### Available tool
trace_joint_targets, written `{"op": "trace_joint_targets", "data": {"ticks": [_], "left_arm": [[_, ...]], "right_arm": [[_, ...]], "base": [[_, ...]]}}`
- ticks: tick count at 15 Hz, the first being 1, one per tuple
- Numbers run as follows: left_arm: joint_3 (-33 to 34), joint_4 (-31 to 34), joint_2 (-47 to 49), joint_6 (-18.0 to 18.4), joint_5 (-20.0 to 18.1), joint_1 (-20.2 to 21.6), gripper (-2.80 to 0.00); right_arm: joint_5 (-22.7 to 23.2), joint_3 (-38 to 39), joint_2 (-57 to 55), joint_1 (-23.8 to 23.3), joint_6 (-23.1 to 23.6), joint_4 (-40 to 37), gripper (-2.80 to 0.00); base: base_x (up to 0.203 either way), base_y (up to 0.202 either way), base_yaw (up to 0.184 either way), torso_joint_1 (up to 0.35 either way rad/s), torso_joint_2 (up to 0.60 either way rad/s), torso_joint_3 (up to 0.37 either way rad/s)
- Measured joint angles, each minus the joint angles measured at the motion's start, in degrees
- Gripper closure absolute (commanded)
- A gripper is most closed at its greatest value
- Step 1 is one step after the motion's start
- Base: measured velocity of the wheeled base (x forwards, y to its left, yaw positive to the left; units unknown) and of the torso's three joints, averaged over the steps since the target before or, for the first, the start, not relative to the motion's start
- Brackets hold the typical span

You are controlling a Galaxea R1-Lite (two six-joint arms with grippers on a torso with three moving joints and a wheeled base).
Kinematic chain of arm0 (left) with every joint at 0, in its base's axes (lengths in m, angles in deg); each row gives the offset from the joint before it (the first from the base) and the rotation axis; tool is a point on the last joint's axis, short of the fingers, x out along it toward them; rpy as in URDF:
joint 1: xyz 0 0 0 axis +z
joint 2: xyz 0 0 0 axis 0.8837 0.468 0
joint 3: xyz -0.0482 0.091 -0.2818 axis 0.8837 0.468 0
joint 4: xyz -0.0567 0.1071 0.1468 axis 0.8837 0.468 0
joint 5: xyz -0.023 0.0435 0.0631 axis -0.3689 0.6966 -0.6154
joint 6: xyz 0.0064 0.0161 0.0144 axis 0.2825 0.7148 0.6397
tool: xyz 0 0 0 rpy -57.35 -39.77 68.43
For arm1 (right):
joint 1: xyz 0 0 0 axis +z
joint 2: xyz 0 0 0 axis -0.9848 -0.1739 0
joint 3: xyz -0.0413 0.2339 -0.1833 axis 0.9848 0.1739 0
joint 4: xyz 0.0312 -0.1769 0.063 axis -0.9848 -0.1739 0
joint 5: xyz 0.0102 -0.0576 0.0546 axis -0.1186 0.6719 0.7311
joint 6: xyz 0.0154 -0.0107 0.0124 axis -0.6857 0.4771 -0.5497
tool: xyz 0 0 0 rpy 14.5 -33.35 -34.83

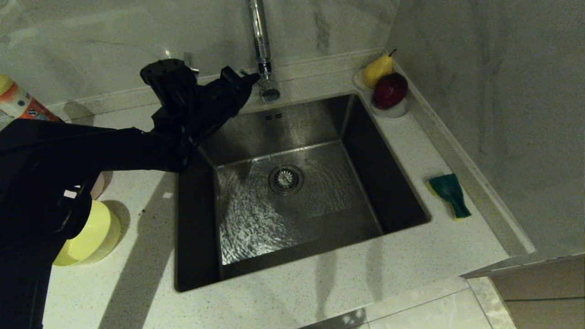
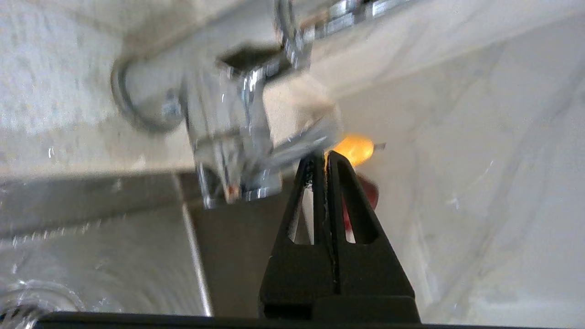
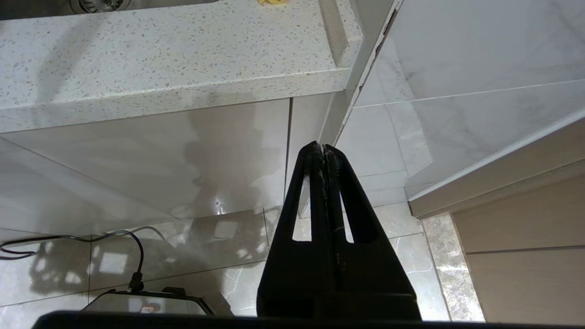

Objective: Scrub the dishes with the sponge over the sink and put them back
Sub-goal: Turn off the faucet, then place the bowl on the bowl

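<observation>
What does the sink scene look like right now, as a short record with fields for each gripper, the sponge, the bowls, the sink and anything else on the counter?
left gripper: shut, empty, raised at the tap's base by the sink's back edge
right gripper: shut, empty, parked in front of the counter edge
sponge: on the counter right of the sink, green face up
yellow bowl: on the counter left of the sink, partly behind the left arm
other bowls: mostly hidden by the arm
sink: no dishes in it, wet floor
tap: at the back edge
fruit dish: back right corner, pear and red fruit
</observation>
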Motion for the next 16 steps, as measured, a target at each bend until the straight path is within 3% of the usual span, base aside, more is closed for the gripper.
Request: {"op": "trace_joint_targets", "data": {"ticks": [4,10,16], "left_arm": [[-3.10,0.09,1.40,-0.87,1.47,0.40,0.00],[-1.55,0.54,-1.21,-0.82,2.85,0.87,0.00],[12.67,3.98,-18.16,0.98,2.67,0.76,0.00]], "right_arm": [[0.01,0.00,0.00,0.00,0.00,0.00,0.00],[0.01,0.00,0.00,0.00,0.00,0.00,0.00],[0.01,0.00,0.00,-0.01,0.00,0.00,0.00]], "base": [[0.000,0.000,0.000,0.000,0.00,0.000],[0.000,0.000,0.000,0.000,0.00,0.000],[0.000,0.000,0.000,0.000,0.00,0.000]]}}
